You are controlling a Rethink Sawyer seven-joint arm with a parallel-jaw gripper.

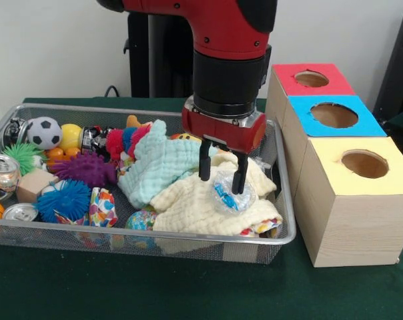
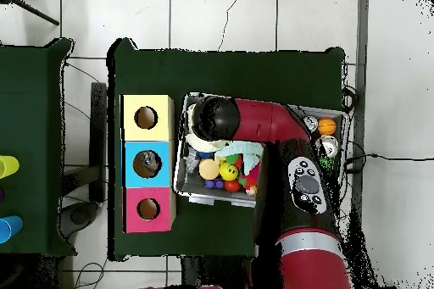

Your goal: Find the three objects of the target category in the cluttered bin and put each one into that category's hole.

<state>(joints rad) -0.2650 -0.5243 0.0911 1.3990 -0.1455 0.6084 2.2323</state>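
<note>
Jaws [image 1: 223, 179] spread either side of clear plastic packet [image 1: 229, 190] — on yellow cloth [image 1: 201, 207].

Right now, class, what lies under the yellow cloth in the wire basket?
Only a colourful ball and a spotted item peek out at the yellow cloth's front edge. Anything deeper is covered. The claw straddles a clear packet on top.

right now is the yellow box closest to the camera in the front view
Yes, the yellow box stands nearest, with the blue box and the red box behind it.
</note>
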